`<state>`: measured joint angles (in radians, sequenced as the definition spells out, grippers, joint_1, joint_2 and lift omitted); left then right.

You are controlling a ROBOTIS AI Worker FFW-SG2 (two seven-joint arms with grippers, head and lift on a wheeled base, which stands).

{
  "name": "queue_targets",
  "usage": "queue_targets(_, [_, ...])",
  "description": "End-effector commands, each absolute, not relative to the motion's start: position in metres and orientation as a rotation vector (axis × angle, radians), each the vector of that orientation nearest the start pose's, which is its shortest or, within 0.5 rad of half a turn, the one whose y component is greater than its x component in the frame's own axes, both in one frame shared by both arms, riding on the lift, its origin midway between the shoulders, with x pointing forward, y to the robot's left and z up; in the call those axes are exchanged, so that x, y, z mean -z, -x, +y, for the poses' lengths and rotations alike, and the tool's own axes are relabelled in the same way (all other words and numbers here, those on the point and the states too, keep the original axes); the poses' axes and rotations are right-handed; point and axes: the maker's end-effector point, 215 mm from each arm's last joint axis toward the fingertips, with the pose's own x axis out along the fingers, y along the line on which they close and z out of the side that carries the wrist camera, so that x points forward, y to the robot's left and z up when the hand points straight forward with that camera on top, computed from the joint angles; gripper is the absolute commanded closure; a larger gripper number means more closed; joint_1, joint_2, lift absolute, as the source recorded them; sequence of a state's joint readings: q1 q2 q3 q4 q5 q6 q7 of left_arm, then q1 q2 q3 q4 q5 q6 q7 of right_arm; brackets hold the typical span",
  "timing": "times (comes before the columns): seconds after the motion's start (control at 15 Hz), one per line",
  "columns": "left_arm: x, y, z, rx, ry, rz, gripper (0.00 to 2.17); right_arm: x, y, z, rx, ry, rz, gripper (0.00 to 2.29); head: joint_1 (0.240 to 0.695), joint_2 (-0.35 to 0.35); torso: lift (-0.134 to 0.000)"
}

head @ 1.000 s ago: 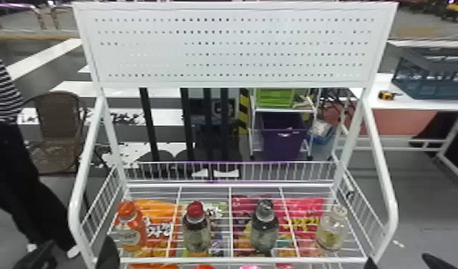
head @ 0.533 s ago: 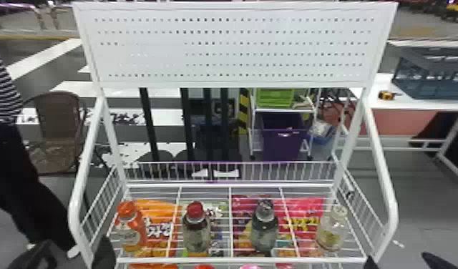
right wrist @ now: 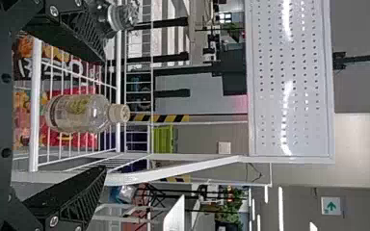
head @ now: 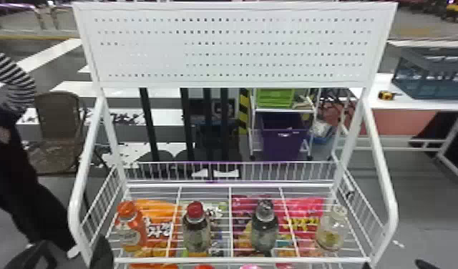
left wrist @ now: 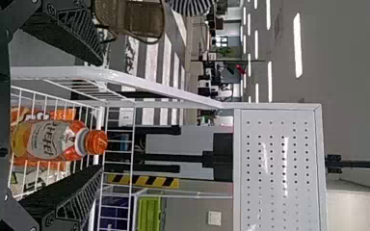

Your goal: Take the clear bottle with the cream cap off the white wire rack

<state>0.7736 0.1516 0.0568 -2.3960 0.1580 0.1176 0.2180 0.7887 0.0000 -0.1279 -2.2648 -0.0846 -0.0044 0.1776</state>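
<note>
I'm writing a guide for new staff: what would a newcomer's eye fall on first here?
Probably the big perforated panel topping the white wire rack. Next, four upright bottles in a row on the rack, from the orange-capped bottle at the robot's left to the clear bottle with the cream cap at its right. Bright snack bags show through the wires.

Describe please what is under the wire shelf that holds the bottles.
Through the wire shelf, an orange bag shows at left, a pink bag at right, others between. The clear bottle and three other bottles cover parts of them; anything beneath the bags is hidden.
</note>
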Motion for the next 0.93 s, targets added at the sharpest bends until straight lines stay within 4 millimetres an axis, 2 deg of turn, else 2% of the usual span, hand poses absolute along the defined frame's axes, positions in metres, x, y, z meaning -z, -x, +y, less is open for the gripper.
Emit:
queue_targets(0.0, [0.289,-0.376,0.287,-0.145,-0.001,0.070,0.12,0.366,-0.385,-0.261,-0.064,0.007,0.095,0.12,0.499,0.000,0.000])
queue_targets(0.27, [0.292,-0.374,0.286,-0.144,-0.003,0.082,0.12,0.401,-0.432,-0.253,-0.071,0.003,0.078,0.12,0.499,0.000,0.000])
queue_targets(0.47, [0.293,-0.373,0.287,-0.147,-0.007,0.086,0.12,0.417,-0.463,-0.243,-0.085,0.006,0.087,0.12,0.499,0.000,0.000])
queue_targets(0.73, [0.296,-0.373,0.289,-0.154,-0.012,0.095,0.12,0.438,-0.485,-0.236,-0.092,-0.008,0.112,0.12,0.499,0.000,0.000])
queue_targets(0.87, [0.299,-0.373,0.289,-0.153,-0.015,0.106,0.12,0.440,-0.497,-0.234,-0.098,-0.014,0.111,0.12,0.499,0.000,0.000])
